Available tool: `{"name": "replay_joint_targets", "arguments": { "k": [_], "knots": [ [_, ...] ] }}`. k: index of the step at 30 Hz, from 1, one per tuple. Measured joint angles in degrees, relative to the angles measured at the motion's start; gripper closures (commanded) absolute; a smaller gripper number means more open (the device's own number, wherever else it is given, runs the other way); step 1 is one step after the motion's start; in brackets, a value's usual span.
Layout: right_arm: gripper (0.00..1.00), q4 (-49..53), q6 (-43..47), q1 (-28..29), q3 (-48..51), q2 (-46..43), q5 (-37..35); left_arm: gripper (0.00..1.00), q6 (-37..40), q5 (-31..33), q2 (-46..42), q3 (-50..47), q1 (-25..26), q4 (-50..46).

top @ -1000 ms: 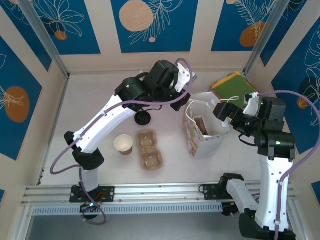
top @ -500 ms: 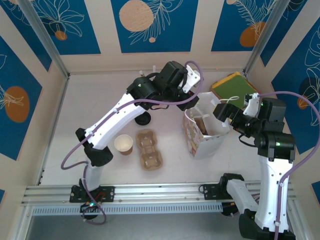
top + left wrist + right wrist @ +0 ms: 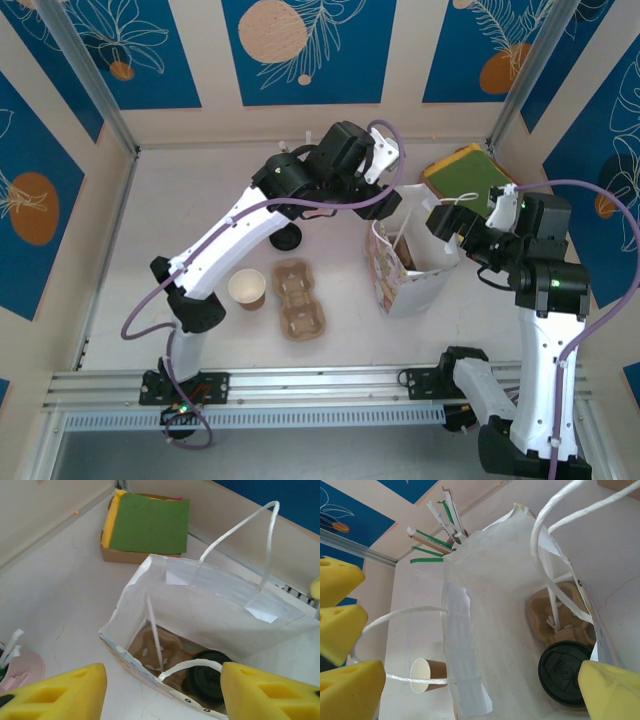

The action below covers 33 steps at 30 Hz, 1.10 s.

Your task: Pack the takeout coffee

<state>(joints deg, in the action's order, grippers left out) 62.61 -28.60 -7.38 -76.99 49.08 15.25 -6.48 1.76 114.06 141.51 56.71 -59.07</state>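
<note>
Gaping, left hand and right hand hang by the paper bag holding round-lidded takeout coffee.

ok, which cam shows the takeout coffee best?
Right wrist: looks down into the paper bag at the takeout coffee, lid almost whole. Left wrist: lid partly behind the bag's rim and handle. Top external: too small to tell.
</note>
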Motion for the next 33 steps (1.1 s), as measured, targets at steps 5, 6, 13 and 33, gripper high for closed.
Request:
{"name": "replay_joint_targets", "arguments": {
  "k": [5, 6, 13, 33],
  "knots": [
    [0.01, -0.13, -0.04, -0.26, -5.29, 4.00, -0.46, 0.01, -1.22, 1.77, -2.32, -2.21, -0.72, 1.42],
    [0.01, 0.04, -0.04, -0.37, -6.80, 4.94, -0.94, 0.00, -1.40, 1.97, -3.32, -3.30, -1.07, 1.97],
    [0.01, 1.33, 0.02, -1.16, -15.43, 10.88, -7.50, 0.00, -2.51, 2.40, -9.25, -10.19, -4.33, 5.18],
    [0.01, -2.05, -2.40, -11.80, -32.65, 42.93, -16.26, 0.00, -4.63, -0.28, -16.41, -26.38, -15.39, 7.30]
  ]
}}
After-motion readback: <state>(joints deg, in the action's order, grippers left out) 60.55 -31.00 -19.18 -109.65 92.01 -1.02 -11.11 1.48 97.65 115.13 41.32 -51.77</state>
